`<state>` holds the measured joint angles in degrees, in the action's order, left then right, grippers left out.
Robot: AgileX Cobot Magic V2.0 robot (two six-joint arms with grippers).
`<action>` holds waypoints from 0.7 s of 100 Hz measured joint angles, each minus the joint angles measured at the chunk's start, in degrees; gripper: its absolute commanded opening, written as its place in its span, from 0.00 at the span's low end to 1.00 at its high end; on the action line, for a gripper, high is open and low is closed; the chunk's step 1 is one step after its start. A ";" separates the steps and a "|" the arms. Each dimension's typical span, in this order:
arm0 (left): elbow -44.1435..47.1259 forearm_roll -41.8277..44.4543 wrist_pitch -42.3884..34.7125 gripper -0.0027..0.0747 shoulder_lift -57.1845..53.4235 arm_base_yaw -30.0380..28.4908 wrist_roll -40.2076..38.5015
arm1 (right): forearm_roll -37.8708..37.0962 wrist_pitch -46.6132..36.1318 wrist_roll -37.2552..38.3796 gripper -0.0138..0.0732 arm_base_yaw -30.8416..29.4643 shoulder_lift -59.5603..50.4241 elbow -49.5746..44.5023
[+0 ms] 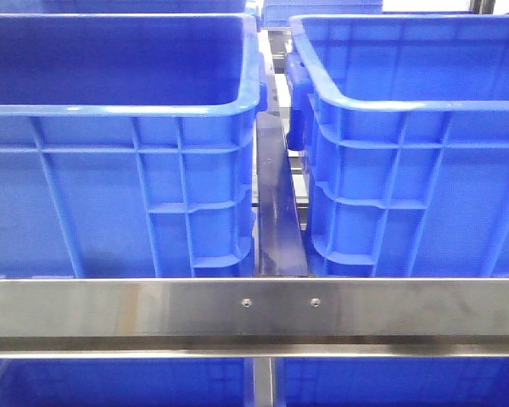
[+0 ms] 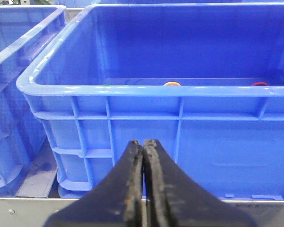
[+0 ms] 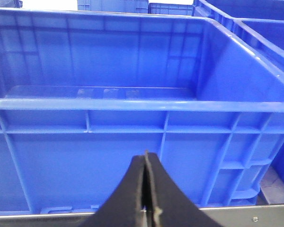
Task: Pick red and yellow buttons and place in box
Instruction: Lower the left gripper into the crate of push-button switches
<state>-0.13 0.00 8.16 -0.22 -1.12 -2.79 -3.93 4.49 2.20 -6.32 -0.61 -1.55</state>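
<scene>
Yellow button (image 2: 172, 83) and red button (image 2: 261, 83) show only as thin arcs on the floor of the source crate (image 2: 132, 90), just over its near rim; a green sliver (image 2: 107, 84) sits further along, too little visible to identify. Both buttons lie beyond and above the left gripper (image 2: 143, 156) fingertips, with the crate's ribbed front wall between. Left fingers pressed together, pads touching, nothing between them. Right gripper (image 3: 146, 165) likewise closed tip to tip, empty, facing the outer wall of the box (image 3: 132, 105); no buttons visible on the strip of box floor that shows over the rim. Front view shows only the two crates side by side behind a steel rail (image 1: 254, 307), a dark divider (image 1: 278, 203) between them; neither arm appears there. Risks, as judged: gripper must clear the thick rim before descending, and a shallow approach would strike it; domed caps are small and smooth, so closed or barely parted fingers would push one across the floor rather than seat it; picking the green item by mistake is possible
</scene>
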 measured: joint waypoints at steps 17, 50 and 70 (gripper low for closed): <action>0.00 0.00 0.00 0.01 0.00 0.00 0.00 | 0.00 0.00 0.00 0.08 0.00 0.00 0.00; 0.00 0.00 0.00 0.01 0.00 0.00 0.00 | 0.00 0.00 0.00 0.08 0.00 0.00 0.00; 0.00 0.00 -1.11 0.01 0.00 0.00 0.00 | 0.00 0.00 0.00 0.08 0.00 0.00 0.00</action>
<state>-0.13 0.00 7.05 -0.22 -1.12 -2.79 -3.93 4.49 2.20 -6.32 -0.61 -1.55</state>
